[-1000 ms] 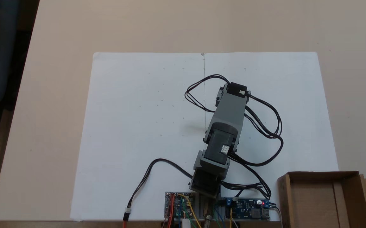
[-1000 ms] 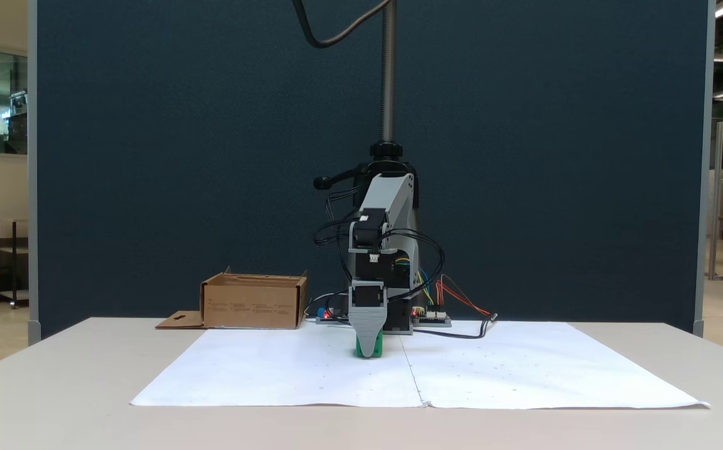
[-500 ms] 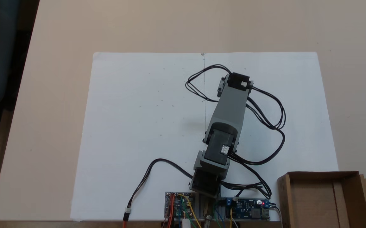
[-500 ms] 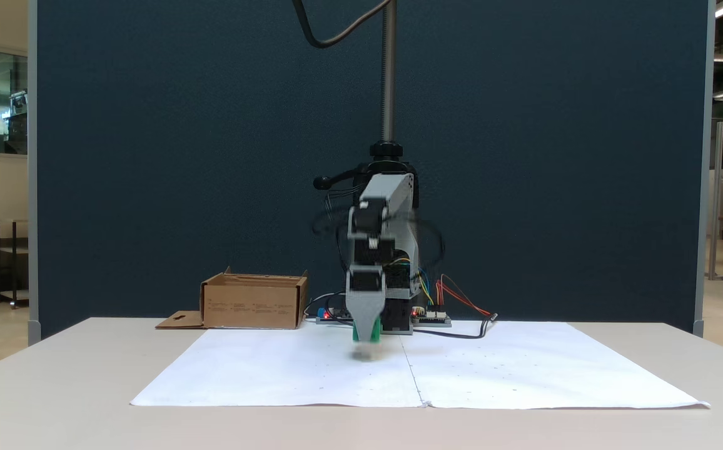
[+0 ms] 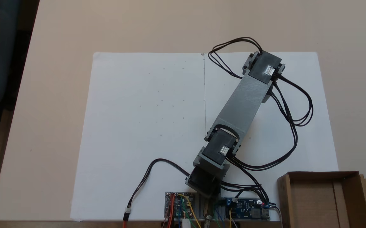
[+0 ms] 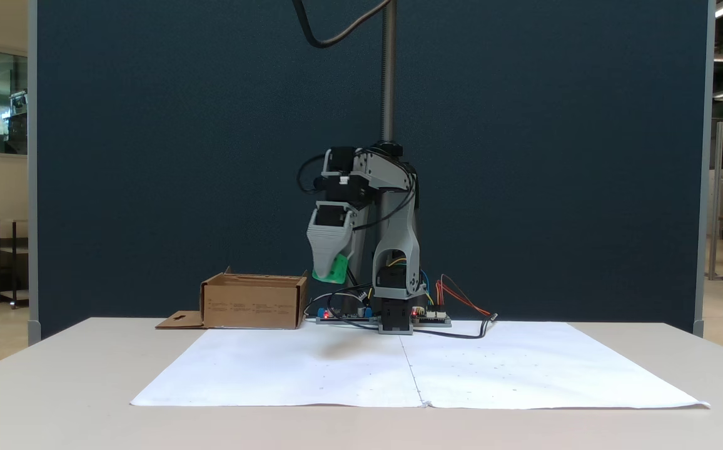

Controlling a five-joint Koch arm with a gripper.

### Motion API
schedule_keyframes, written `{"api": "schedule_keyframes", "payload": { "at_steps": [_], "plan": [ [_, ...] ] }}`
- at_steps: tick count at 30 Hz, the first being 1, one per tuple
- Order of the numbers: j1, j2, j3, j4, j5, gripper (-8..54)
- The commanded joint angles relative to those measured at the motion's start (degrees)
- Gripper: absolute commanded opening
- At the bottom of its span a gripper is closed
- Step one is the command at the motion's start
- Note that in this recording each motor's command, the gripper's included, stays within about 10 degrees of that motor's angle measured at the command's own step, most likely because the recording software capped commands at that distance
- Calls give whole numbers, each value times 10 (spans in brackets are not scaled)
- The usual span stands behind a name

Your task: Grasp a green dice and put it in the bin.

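Item: gripper point(image 6: 331, 270), clenched on green dice point(image 6: 336, 270), airborne above paper sheet point(image 6: 474, 369). We log bin point(image 6: 252, 305) at approx 8 o'clock from gripper, near; carry goes that way.

green dice point(image 6: 335, 270) hanging above paper sheet point(image 6: 274, 369) | cardboard box point(image 6: 252, 301) sitting left of dice, on the sheet's corner | arm base point(image 6: 395, 312) standing right of box
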Motion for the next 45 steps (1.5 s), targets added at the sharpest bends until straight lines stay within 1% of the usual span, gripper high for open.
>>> {"api": "schedule_keyframes", "payload": {
  "at_steps": [1,9,12,16,19,26,32,33,34,35,37,38,42,45],
  "plan": [
    [69,7,-58,18,29,121],
    [330,4,-109,13,-33,121],
    [446,3,-113,6,-33,121],
    [547,-11,-113,3,-33,121],
    [660,-49,-113,-11,-32,121],
    [708,-98,-113,-47,-32,121],
    [712,-115,-112,-54,-32,127],
    [712,-122,-111,-53,-32,233],
    [712,-128,-111,-54,-30,323],
    [712,-132,-111,-54,-22,336],
    [712,-134,-111,-59,4,415],
    [712,-134,-111,-62,5,443],
    [682,-130,-112,-71,24,443],
    [618,-87,-112,-71,65,442]
  ]
}}
